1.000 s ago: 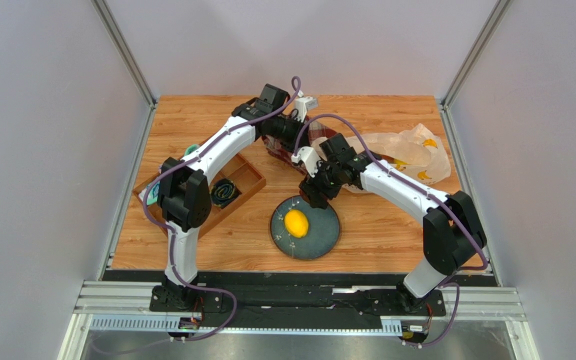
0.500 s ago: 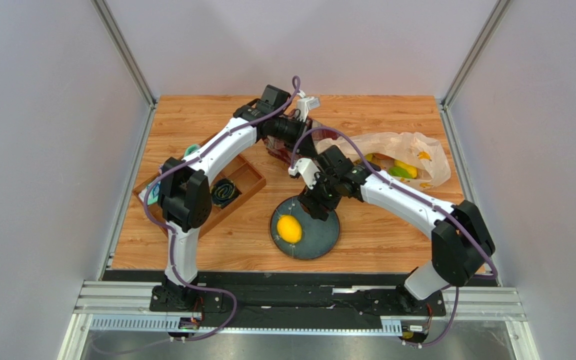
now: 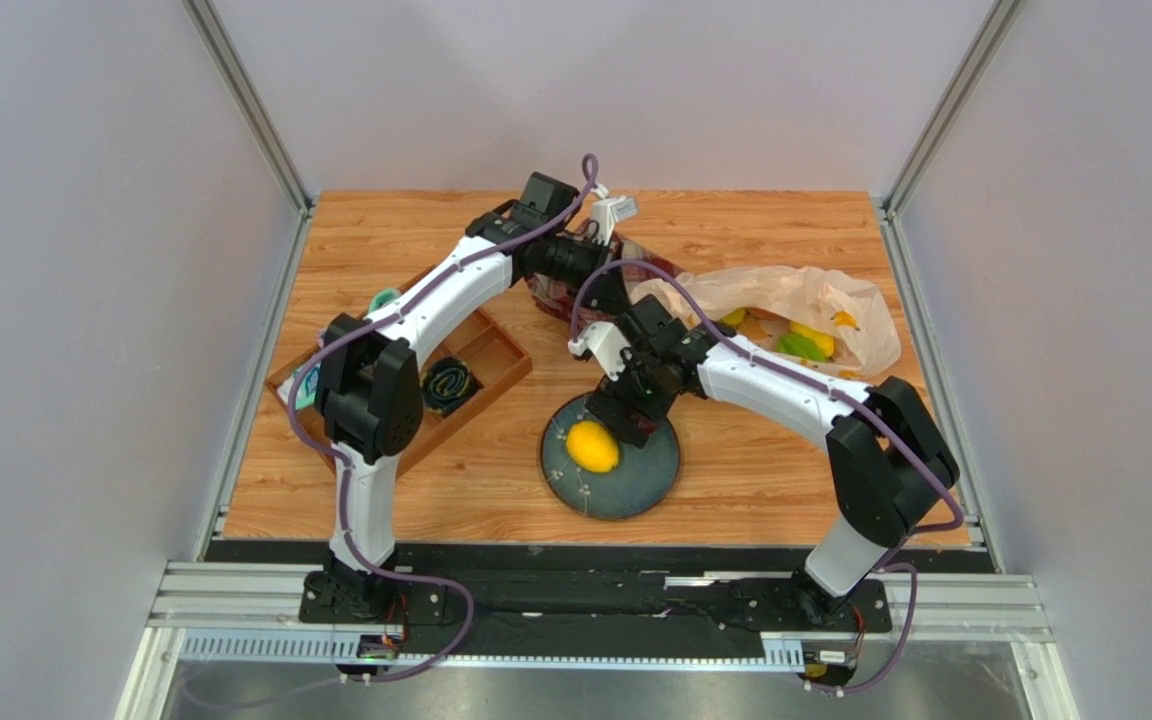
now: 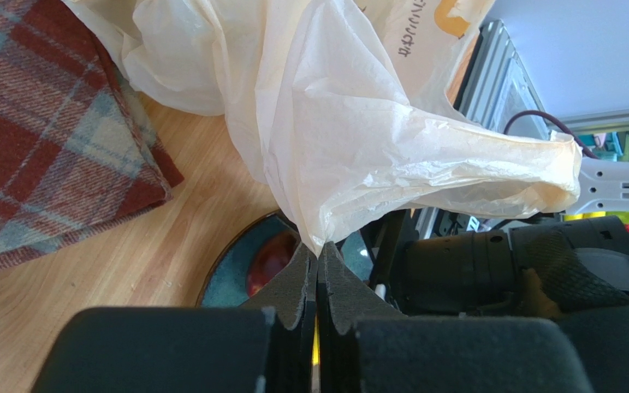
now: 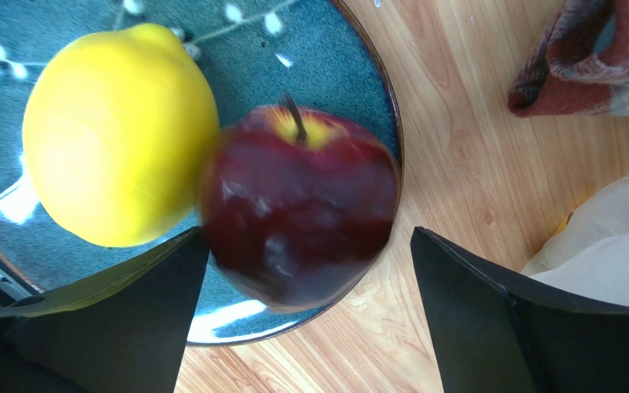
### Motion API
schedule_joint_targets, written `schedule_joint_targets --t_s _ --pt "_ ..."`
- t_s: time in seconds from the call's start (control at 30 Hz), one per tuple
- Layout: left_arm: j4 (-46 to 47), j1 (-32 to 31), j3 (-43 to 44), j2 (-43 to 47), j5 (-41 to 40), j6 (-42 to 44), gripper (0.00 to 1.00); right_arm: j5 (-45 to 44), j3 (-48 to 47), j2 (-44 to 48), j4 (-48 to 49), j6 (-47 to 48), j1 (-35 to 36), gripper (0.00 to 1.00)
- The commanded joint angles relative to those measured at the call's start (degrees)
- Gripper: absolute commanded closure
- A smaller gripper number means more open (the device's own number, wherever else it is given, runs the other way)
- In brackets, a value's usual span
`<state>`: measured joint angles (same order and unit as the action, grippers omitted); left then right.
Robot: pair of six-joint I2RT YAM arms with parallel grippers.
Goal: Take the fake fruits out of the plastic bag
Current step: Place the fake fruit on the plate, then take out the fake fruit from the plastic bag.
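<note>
So the fake fruits: the yellow lemon [image 5: 121, 135] is lying on the dark blue plate [image 5: 326, 57], and right up against it there's a dark red round fruit [image 5: 301, 205], apple-looking with a little stem. It's at the plate's edge and comes out blurry in the right wrist view, so I honestly can't tell if it's resting on the plate or just above it. The right gripper [image 5: 301, 237] is directly over it with its fingers spread wide, one on each side of the red fruit. The one on the bag side is clearly not touching it; the one on the lemon side is right at its edge.

The rest of the fruit is in the plastic bag [image 3: 800, 293], over at the far right of the table [image 3: 387, 240]. You can make out green and yellow pieces [image 3: 796, 341] through the bag's open mouth. The left gripper [image 4: 316, 270] has its fingers pressed together on a fold of that bag, pinching it so the plastic stretches up and away from the tips.

A red plaid cloth [image 4: 39, 131] lies bunched just beyond the plate, next to the bag. A wooden tray [image 3: 500, 353] with coiled dark bits in it sits off on the left, well apart from the plate.
</note>
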<state>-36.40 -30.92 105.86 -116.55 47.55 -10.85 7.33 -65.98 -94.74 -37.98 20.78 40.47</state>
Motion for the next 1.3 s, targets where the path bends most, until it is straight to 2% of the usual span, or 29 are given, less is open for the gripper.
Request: schedule_joint_targets --t_s 0.0,0.17,0.3,0.37,0.4,0.43,0.5,0.53,0.6,0.63,0.67,0.77,0.83,0.93,1.0,1.07,1.13,1.27 --pt "1.5 0.0 -0.5 3.7 1.1 -0.5 1.00 0.7 -5.3 3.4 -2.8 0.1 0.3 0.00" --pt "1.9 -0.1 -1.4 4.4 1.3 -0.7 1.00 1.3 -8.1 17.0 -13.5 -0.4 -1.2 0.00" --pt "2.4 -0.3 -3.5 5.7 1.7 -0.6 1.00 -3.5 -8.9 28.3 -15.5 -0.5 -5.6 0.00" --pt "2.4 -0.5 -4.0 6.7 1.8 -0.7 1.00 -4.0 -8.8 31.4 -14.2 0.1 -8.7 0.05" --pt "2.4 -0.7 -4.5 6.9 2.0 -0.9 1.00 -3.6 -8.7 31.5 -13.6 0.3 -12.3 0.09" --pt "2.3 -1.0 -4.5 7.2 2.3 -1.1 1.00 -3.5 -8.6 31.2 -13.0 0.3 -14.2 0.17" --pt "2.4 -1.3 -4.5 7.7 2.6 -1.6 1.00 -2.4 -8.6 28.8 -11.5 0.5 -19.6 0.29" --pt "2.0 -1.9 -4.4 7.7 2.5 -1.5 1.00 -2.1 -7.8 27.9 -10.8 1.3 -21.1 0.40" --pt "0.6 -2.5 -4.0 8.1 1.8 0.7 1.00 -2.8 -5.8 25.1 -8.5 2.8 -24.4 0.49" --pt "-0.8 -3.2 -4.0 8.2 1.4 1.8 1.00 -3.0 -3.0 24.3 -7.5 4.1 -25.2 0.65" --pt "-1.5 -3.5 -4.2 8.2 1.0 3.7 1.00 -3.7 -0.7 23.8 -5.1 6.4 -25.9 0.71" --pt "-3.1 -4.7 -4.9 8.4 -2.0 7.3 1.00 -7.2 7.5 23.8 -2.1 7.9 -27.7 0.83" --pt "-5.3 -6.3 -5.0 8.9 -5.6 10.7 1.00 -6.5 10.6 27.1 -6.2 7.8 -27.8 0.87" --pt "-6.8 -8.0 -5.1 9.1 -7.8 13.0 1.00 -4.6 16.5 35.4 -9.4 7.1 -27.8 0.88" --pt "-6.3 -9.3 -6.5 9.2 -9.6 12.6 1.00 -6.8 19.6 38.9 -8.5 6.2 -27.8 0.88" --pt "-5.6 -10.4 -7.8 9.5 -10.8 13.3 1.00 -9.9 20.1 40.1 -5.8 5.9 -27.9 0.84" --pt "-5.2 -11.9 -8.0 9.5 -11.3 13.4 1.00 -10.1 18.8 38.1 -3.4 5.9 -28.4 0.80" --pt "-5.8 -12.9 -6.2 9.0 -11.2 12.7 1.00 -8.1 12.7 24.9 -1.7 6.3 -31.4 0.72"
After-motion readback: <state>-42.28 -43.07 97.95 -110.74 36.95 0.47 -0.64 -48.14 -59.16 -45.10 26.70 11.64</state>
